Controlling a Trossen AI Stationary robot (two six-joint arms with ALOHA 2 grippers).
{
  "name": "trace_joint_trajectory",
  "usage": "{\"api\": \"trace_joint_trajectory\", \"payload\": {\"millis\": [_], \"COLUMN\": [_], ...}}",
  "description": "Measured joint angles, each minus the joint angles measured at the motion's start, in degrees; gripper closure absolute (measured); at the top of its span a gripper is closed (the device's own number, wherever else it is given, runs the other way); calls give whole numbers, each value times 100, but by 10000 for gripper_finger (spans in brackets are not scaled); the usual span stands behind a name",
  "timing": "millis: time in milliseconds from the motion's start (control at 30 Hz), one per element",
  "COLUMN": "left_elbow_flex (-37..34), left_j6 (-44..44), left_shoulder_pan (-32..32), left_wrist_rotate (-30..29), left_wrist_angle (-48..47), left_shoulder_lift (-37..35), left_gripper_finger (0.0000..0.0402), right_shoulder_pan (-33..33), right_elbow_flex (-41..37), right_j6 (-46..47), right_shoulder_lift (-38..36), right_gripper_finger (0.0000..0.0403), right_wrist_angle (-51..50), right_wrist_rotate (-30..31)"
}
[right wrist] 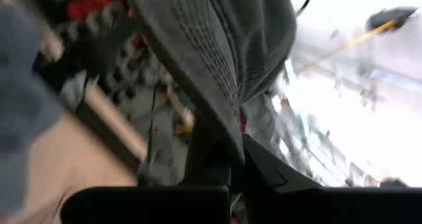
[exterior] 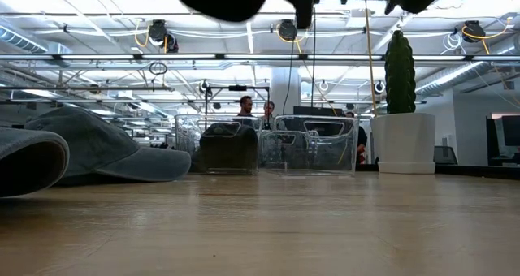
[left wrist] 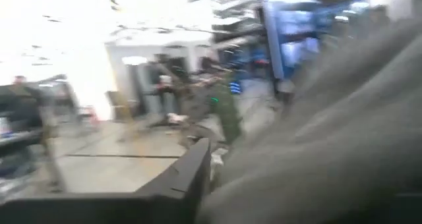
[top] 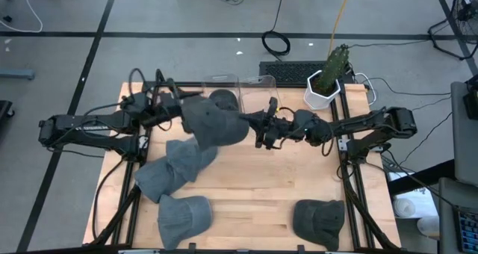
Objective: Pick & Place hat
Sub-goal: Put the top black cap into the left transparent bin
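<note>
Overhead, wooden table (top: pixel 246 187), grey concrete floor (top: pixel 187 15)

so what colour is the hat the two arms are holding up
Dark grey hat, clearest in the high view.

Matt grey cloth hat (top: pixel 213 122), wooden table (top: pixel 254 187)

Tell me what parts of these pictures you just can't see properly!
- Left gripper's fingers: the lifted hat covers them in the high view, and the left wrist view is smeared.
- Lifted hat in the low view: cut off by the top edge, only a dark shape shows.
- Hat in the clear bin: the bin wall hides its details.
- People behind the bins: too small to make out.
</note>
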Motion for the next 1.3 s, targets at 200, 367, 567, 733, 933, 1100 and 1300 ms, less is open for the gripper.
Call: {"api": "trace_joint_trajectory", "payload": {"millis": [200, 367, 567, 733, 933, 1100, 1300], "left_elbow_flex": [5, 5, 5, 5, 5, 5, 5], "left_j6": [264, 748, 1086, 986, 1713, 1863, 1884], "left_shoulder_pan": [-11, -33, -123, -191, -415, -577, -529], "left_wrist_rotate": [-968, -1364, -606, -496, -254, -65, -162], "left_wrist_angle": [-128, -456, -567, -555, -562, -414, -343], "left_shoulder_lift": [-70, -52, -17, -16, -15, -15, -4], "left_gripper_finger": [179, 121, 91, 94, 109, 122, 127], "right_shoulder_pan": [-4, -109, -312, -383, -451, -514, -516], "right_elbow_flex": [-116, -305, -356, -356, -356, -356, -356], "right_j6": [-115, 81, 470, 716, 724, 873, 962], "right_shoulder_lift": [-334, -669, -788, -790, -790, -790, -790], "right_gripper_finger": [402, 403, 403, 403, 403, 403, 403], "right_wrist_angle": [-63, -60, -103, -119, -231, -357, -284], "right_wrist_rotate": [481, 579, 277, -51, -19, -31, -115]}}
